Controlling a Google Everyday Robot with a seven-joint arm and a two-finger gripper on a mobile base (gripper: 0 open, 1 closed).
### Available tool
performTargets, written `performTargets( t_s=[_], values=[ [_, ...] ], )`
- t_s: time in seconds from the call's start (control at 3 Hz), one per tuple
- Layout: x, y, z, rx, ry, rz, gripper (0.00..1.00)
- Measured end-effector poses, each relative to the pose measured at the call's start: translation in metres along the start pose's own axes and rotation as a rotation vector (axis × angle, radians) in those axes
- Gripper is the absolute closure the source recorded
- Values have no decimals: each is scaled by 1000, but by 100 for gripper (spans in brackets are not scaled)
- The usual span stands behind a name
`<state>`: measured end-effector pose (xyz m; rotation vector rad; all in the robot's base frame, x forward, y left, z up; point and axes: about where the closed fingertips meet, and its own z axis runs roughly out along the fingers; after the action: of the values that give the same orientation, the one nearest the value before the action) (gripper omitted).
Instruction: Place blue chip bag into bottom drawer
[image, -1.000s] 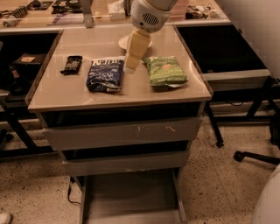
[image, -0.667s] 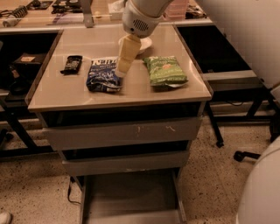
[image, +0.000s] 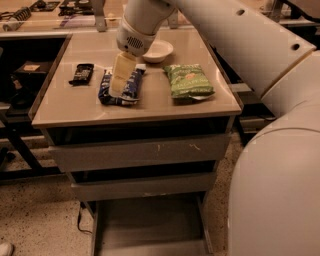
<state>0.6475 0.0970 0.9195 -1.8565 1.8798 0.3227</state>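
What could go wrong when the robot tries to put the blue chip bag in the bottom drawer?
1. The gripper is right over the blue chip bag, which looks crinkly and lies flat, so it might slip out or get squashed.
2. The green chip bag and white bowl are close by and could get bumped.
3. The bottom drawer is well below the tabletop, so a loosely held bag could miss it and drop.

gripper (image: 117, 90) low over blue chip bag (image: 134, 81) on tabletop (image: 65, 107) | flanks — black packet (image: 81, 73) one side, green chip bag (image: 187, 80) the other, white bowl (image: 159, 50) behind | bottom drawer (image: 150, 227) pulled out past upper drawer fronts (image: 140, 152) — open from above
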Motion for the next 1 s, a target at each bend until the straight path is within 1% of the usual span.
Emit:
performTargets(
  t_s=[0.33, 0.67, 1.0],
  values=[
    [0, 0, 0, 0, 0, 0, 0],
    [11, -10, 26, 10, 13, 72, 0],
    [29, -20, 49, 8, 25, 145, 0]
  ],
)
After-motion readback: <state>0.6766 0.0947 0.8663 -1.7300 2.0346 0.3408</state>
